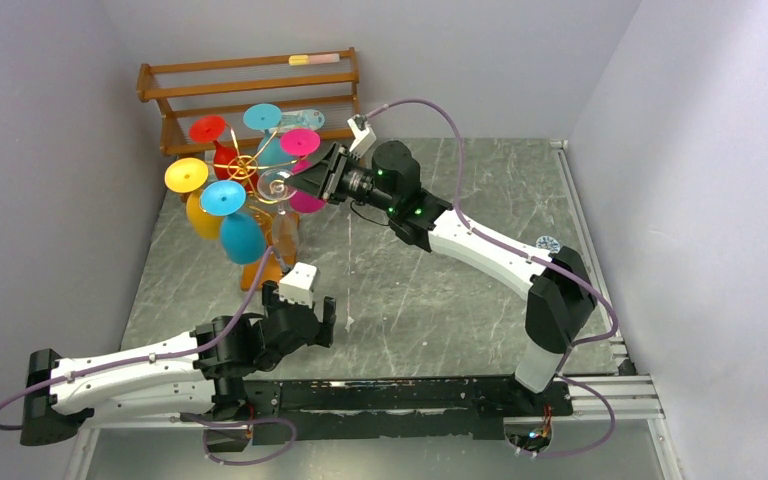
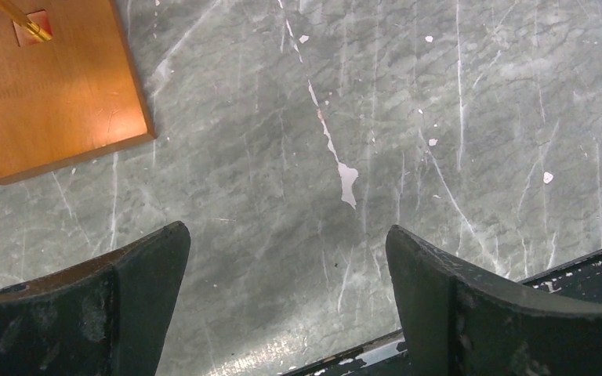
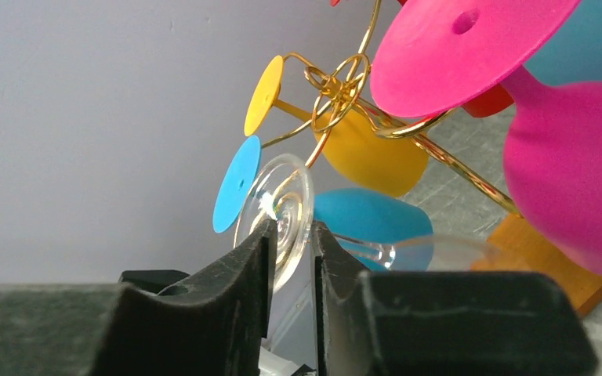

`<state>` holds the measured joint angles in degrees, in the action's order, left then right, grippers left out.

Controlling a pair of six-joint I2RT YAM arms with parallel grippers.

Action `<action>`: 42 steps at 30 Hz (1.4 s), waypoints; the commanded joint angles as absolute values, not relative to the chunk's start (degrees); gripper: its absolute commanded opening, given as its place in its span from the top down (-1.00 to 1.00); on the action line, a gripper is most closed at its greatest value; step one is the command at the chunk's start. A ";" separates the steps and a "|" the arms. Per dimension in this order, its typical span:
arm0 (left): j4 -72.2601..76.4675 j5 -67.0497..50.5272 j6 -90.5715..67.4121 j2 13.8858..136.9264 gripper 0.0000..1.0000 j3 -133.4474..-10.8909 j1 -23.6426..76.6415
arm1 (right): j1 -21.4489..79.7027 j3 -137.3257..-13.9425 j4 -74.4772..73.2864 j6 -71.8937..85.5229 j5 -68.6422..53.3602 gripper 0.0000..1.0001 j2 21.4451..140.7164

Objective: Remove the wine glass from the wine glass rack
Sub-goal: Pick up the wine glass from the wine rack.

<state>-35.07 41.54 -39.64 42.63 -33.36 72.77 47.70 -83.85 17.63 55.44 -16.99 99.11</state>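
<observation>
Toward the table's (image 1: pixel 480 300) far-left corner stands the wine glass rack (image 1: pixel 245 167), hung with coloured glasses (image 1: pixel 225 198) and 1 clear wine glass (image 1: pixel 278 185). The right gripper (image 1: pixel 312 178) is at the clear glass's foot. Its 2 jaws stand narrow on either side of the disc, but whether they pinch it cannot be told. The left gripper (image 1: pixel 300 325) hovers beside the rack's wooden base, jaws wide apart, holding nothing. Step in hand: securing the grasp. Next, probably, comes a firm pinch, then drawing the stem out along its wire arm without knocking neighbours.
</observation>
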 commanded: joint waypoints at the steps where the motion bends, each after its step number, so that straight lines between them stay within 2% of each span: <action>1: -33.22 40.77 -38.74 42.30 -0.99 -34.51 72.93 | 48.08 -85.32 17.58 55.88 -16.61 0.53 99.79; 5: -33.17 40.67 -38.19 41.85 -0.99 -34.37 72.89 | 48.14 -85.38 17.44 56.15 -16.82 0.76 99.41; 7: -33.65 40.82 -38.46 41.75 -0.99 -34.57 72.94 | 48.12 -85.56 17.22 56.16 -16.79 0.79 99.26; 11: -34.40 41.22 -39.15 41.79 -0.99 -34.64 72.91 | 48.16 -85.69 17.24 56.91 -17.02 1.00 98.78; 19: -32.50 40.54 -37.88 41.71 -0.99 -34.89 72.87 | 48.16 -84.45 21.54 62.38 -18.41 1.00 97.39; 26: -32.52 40.83 -37.93 41.25 -0.99 -35.32 72.94 | 48.25 -84.51 18.72 63.77 -15.23 1.00 95.37; 42: -33.82 43.05 -40.56 39.32 -0.99 -34.56 72.88 | 51.16 -94.70 3.04 62.70 -11.21 1.00 98.83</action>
<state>-34.09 41.67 -40.16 40.25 -33.36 72.77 50.24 -93.19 6.90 63.13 -13.80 97.67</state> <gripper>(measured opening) 0.996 0.101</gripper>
